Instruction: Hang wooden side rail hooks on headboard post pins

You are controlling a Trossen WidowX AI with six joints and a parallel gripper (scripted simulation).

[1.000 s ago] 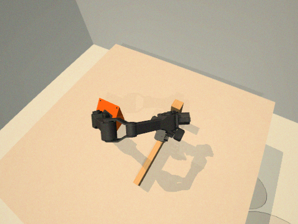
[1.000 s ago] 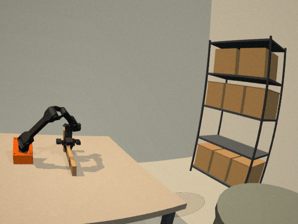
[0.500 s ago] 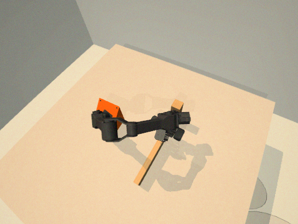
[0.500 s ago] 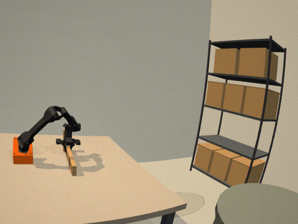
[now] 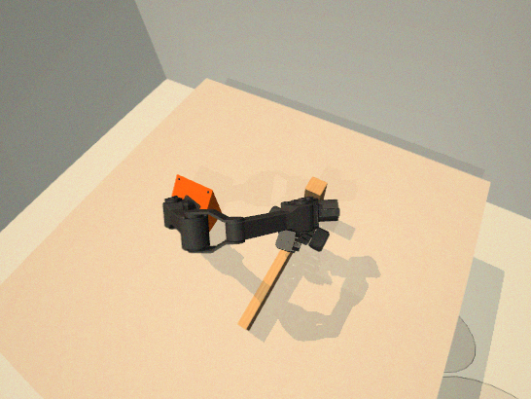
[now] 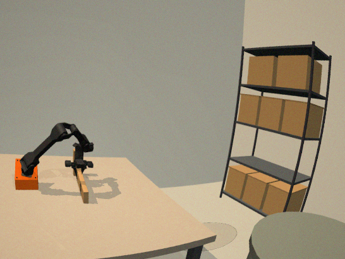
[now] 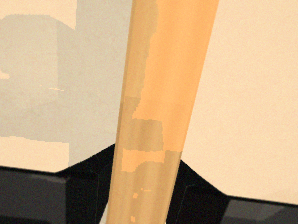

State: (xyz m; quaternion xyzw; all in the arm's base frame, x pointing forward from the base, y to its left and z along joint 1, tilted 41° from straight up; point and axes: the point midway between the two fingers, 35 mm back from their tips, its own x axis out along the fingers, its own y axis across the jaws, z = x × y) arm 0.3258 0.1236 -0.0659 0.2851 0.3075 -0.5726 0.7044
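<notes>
The wooden side rail [image 5: 267, 288] [image 6: 83, 187] [image 7: 170, 75] runs on edge from under the gripper toward the front of the table. Its far end appears to rest on the table top. My gripper [image 5: 301, 239] [image 6: 79, 168] [image 7: 142, 147] is shut on the rail, with one finger on each side. The headboard post [image 5: 316, 186] [image 6: 74, 154] stands upright just behind the gripper, partly covered by the arm. The rail's near end, both steel hooks, the slot and its pins are hidden, so whether the hooks sit on the pins cannot be seen.
The arm's orange base [image 5: 194, 188] [image 6: 26, 184] stands on the table [image 5: 146, 292] [image 6: 133, 218] to the left of the post. The arm arches from it over the table. A shelf rack with boxes [image 6: 262, 71] and a round grey-green seat [image 6: 297, 237] stand beyond the table.
</notes>
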